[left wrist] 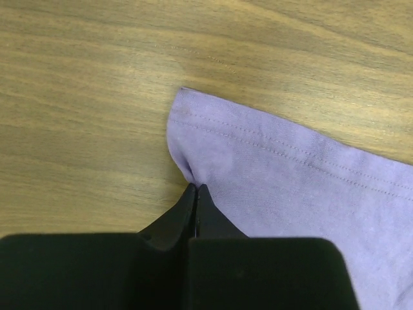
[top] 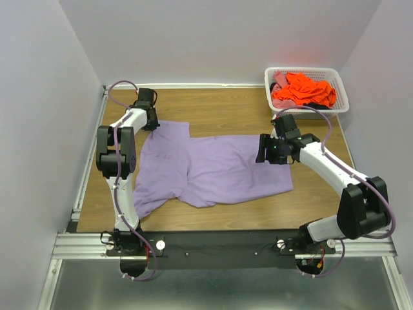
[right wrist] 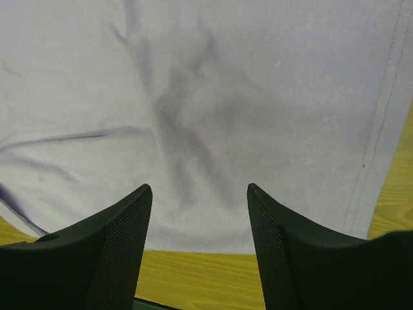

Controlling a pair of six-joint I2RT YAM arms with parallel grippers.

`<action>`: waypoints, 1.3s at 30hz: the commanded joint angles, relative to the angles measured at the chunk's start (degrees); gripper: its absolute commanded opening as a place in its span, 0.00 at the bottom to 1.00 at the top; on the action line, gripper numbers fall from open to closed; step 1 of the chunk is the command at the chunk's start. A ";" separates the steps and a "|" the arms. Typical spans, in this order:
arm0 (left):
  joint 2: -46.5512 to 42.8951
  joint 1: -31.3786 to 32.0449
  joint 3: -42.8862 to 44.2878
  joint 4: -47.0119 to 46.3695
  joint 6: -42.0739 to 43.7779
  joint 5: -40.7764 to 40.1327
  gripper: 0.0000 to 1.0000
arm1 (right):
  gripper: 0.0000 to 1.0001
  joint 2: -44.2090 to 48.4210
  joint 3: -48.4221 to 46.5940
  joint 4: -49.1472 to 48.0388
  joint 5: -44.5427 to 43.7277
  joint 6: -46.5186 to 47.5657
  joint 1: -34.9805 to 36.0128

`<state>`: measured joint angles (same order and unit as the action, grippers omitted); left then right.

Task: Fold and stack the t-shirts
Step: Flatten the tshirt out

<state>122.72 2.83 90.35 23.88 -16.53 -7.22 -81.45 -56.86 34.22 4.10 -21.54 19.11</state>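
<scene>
The lavender-purple t-shirt (top: 206, 169) lies spread on the wooden table (top: 226, 106), partly folded. My left gripper (top: 150, 124) is at its far left corner. In the left wrist view the gripper (left wrist: 196, 188) is shut on the edge of the purple t-shirt (left wrist: 284, 174) near a hemmed corner. My right gripper (top: 262, 154) hovers over the shirt's right part. In the right wrist view the gripper (right wrist: 199, 188) is open and empty above the flat purple cloth (right wrist: 213, 97). Orange and pink t-shirts (top: 302, 90) lie in the basket.
The white lattice basket (top: 341, 87) stands at the far right corner of the table. White walls close in the back and both sides. The arm bases sit on a metal rail (top: 219, 244) at the near edge.
</scene>
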 commanded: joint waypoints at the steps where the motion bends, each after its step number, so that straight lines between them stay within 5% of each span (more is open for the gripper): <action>1: 4.20 0.42 -1.22 4.07 0.98 -0.42 0.00 | 0.68 -1.69 -1.75 -1.43 -3.38 0.88 -0.13; 9: 1.04 0.42 -2.19 3.02 1.51 -2.27 0.00 | 0.65 -8.18 -5.71 -7.92 -16.66 2.38 -2.59; 13: 0.59 0.42 -1.93 2.93 1.24 -1.74 0.00 | 0.54 -12.50 -6.86 -12.06 -20.62 2.38 -5.22; 24: 0.24 0.33 -0.61 3.02 0.63 0.02 0.00 | 0.50 -22.87 -10.46 -25.16 -15.44 2.73 -13.75; 39: 0.16 0.42 -0.70 2.66 0.72 0.98 0.00 | 0.51 -31.14 -13.37 -26.39 -10.95 4.23 -14.63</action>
<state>122.56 3.11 90.26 23.57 -15.84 -8.03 -111.07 -70.65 9.02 -7.99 -17.50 4.69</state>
